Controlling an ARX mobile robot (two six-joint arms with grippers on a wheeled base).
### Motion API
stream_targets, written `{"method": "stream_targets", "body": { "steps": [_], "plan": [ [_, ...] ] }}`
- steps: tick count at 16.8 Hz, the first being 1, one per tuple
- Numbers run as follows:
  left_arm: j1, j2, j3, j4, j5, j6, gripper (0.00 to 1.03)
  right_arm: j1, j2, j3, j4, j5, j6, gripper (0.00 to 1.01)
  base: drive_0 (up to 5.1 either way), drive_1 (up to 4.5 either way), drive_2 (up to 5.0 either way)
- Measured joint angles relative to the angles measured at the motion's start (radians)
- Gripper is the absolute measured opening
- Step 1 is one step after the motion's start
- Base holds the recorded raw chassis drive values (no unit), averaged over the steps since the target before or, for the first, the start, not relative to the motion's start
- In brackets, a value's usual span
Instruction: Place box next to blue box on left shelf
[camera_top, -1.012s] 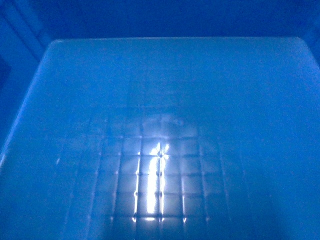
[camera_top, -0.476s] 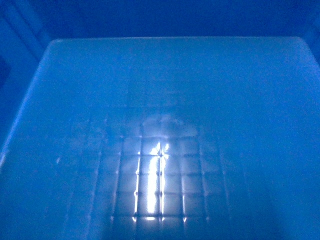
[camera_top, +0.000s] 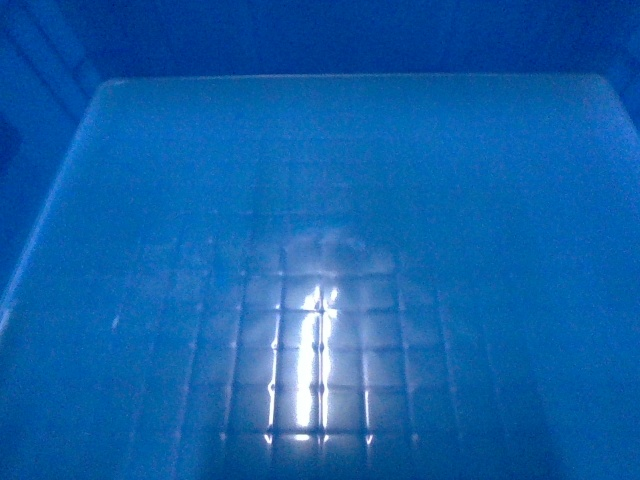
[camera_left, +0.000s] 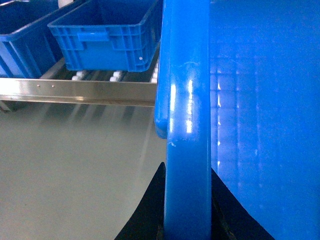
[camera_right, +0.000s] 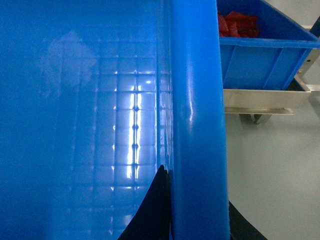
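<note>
Blue plastic fills my whole head view: it's the glossy gridded floor of the big open-top blue plastic crate (camera_top: 320, 300), with a white glare streak down around 6 o'clock and the far wall dark along 12 o'clock.

On the left wrist cam, the left gripper (camera_left: 187, 220) has one dark finger (camera_left: 145, 215) on either side of the crate's thick rim, so it's pinching the rim from the 6 o'clock edge of the frame. Up at 11 o'clock sits a ribbed blue plastic bin (camera_left: 107, 35) on a roller shelf with a shiny steel front rail (camera_left: 75, 92), and grey floor (camera_left: 70, 165) lies below it.

Right wrist cam shows the same deal: the right gripper (camera_right: 197, 220) straddles the opposite rim, clamped on it. At 1 o'clock there's another blue plastic bin (camera_right: 265, 55) holding red pieces (camera_right: 237, 24), sitting on a steel shelf frame (camera_right: 260, 100).
</note>
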Motion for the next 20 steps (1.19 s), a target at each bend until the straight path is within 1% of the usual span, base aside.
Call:
{"method": "stream_targets", "body": {
  "steps": [20],
  "plan": [
    [-0.001,0.001,-0.001,-0.001,0.001,-0.001,0.10,0.000,0.000,0.000,-0.002,0.000,0.000,0.09,0.0,0.00,0.0]
  ]
}}
